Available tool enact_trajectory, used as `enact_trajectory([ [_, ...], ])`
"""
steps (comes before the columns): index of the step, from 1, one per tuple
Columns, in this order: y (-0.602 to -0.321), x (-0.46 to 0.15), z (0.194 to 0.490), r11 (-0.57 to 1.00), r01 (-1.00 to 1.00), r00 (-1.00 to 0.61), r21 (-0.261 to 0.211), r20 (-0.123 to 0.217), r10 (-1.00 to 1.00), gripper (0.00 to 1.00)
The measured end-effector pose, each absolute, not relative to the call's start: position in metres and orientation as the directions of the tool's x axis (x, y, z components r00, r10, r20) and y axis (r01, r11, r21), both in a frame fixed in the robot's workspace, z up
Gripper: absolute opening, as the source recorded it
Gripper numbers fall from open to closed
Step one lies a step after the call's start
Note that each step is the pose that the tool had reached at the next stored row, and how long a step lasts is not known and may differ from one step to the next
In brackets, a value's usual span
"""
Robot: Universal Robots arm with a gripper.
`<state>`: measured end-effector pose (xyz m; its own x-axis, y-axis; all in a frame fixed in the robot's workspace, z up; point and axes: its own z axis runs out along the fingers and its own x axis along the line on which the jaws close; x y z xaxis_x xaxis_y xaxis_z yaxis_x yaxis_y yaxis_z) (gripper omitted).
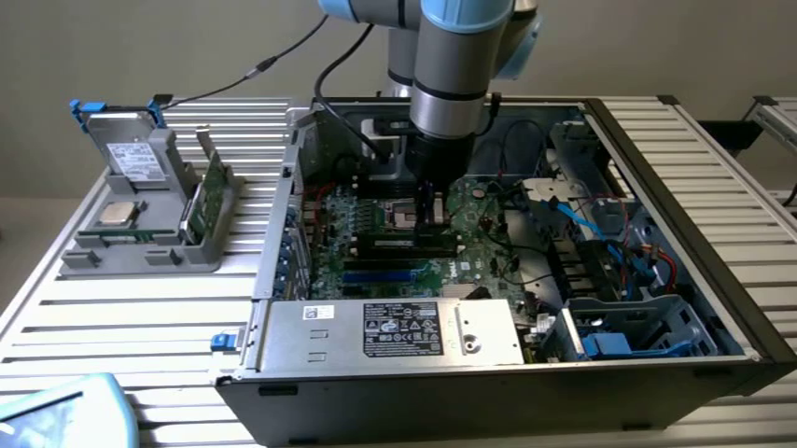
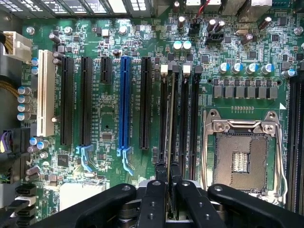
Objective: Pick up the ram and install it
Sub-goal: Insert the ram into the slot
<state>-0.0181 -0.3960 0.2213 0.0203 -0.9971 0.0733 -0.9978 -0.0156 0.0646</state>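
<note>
My gripper (image 1: 432, 222) reaches down into the open computer case (image 1: 697, 233), over the motherboard's black memory slots (image 2: 183, 109). Its two fingers (image 2: 153, 199) stand close together, shut on the ram (image 2: 170, 126). In the wrist view the ram shows edge-on as a thin strip running along one memory slot, between the white end clips. In the exterior view the ram (image 1: 401, 242) lies as a dark bar level with the slots under the fingers. Whether it sits fully in the slot I cannot tell.
The open processor socket (image 2: 240, 159) lies right beside the memory slots. Black, blue (image 2: 125, 102) and white (image 2: 45, 92) expansion slots lie on the other side. A power supply (image 1: 386, 331) and cables crowd the case. A grey holder (image 1: 144, 238) on the exterior view's left carries a silver chip (image 1: 118, 213).
</note>
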Motion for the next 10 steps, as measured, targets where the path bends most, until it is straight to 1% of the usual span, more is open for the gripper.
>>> enact_trajectory([
  [10,-0.3951,-0.018,0.2198,-0.015,-0.998,0.021,0.066,0.081,-0.997,0.14],
])
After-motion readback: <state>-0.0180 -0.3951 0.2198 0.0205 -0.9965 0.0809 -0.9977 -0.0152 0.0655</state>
